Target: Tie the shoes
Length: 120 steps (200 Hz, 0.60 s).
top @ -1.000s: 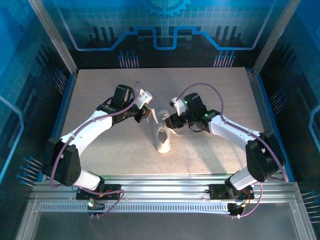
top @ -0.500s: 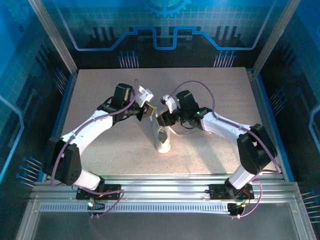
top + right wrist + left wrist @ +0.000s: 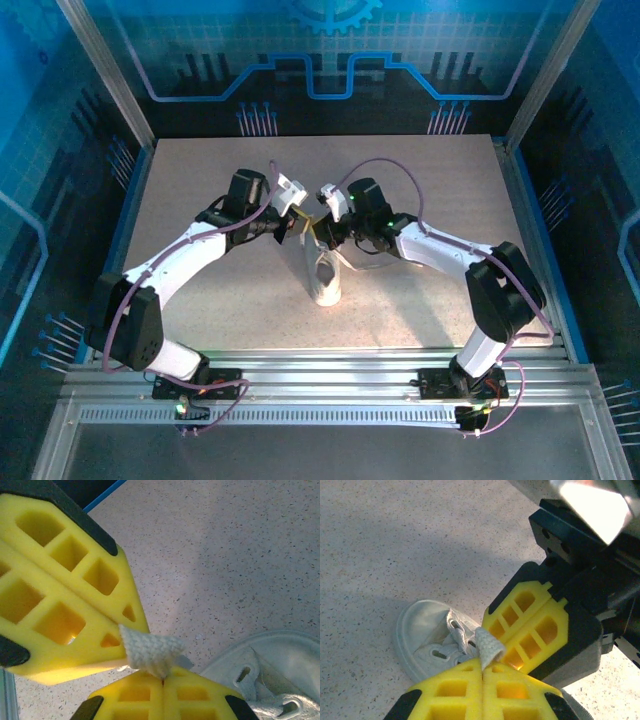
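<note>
Sneaker [image 3: 325,278] sits mid-worktop [image 3: 430,190], between both arms. Left end effector [image 3: 482,669] clamped shut on white lace [image 3: 489,647]. Right end effector [image 3: 162,681] pinched closed on same lace piece, tips touching left's. Likely handover or loop forming: double grip keeps lace lifted off eyelets. Bow not yet tied.

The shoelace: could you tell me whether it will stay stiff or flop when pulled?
Probably floppy: the lace bunches softly where the left hand and right hand pinch it. Its coarse weave likely resists slipping.
</note>
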Motion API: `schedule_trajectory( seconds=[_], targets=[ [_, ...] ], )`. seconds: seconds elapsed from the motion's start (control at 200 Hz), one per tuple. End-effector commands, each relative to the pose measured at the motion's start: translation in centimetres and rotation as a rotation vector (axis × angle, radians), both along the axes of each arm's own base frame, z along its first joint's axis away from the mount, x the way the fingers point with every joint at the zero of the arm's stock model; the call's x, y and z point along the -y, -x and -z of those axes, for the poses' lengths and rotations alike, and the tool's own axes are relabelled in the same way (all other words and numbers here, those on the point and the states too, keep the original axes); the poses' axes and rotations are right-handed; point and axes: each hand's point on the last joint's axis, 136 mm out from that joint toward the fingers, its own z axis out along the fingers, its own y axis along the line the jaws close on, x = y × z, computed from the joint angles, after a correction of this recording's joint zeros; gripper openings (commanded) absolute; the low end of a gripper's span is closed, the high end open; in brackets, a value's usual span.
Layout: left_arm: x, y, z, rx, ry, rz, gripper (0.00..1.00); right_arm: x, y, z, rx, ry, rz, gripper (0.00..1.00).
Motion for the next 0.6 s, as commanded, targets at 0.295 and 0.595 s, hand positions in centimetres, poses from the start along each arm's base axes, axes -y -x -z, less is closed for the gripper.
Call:
schedule_trajectory(
  seconds=[0.295, 0.595],
  targets=[
    [-2.0, 1.1, 0.9, 0.008, -0.004, -0.019, 0.43, 0.1, 0.6, -1.6, 0.063, -0.017, 0.0, 0.0],
    [-1.0, 1.2, 0.6, 0.073, 0.06, 0.047, 0.43, -0.1, 0.7, -1.7, 0.057, -0.022, -0.016, 0.0]
  ],
)
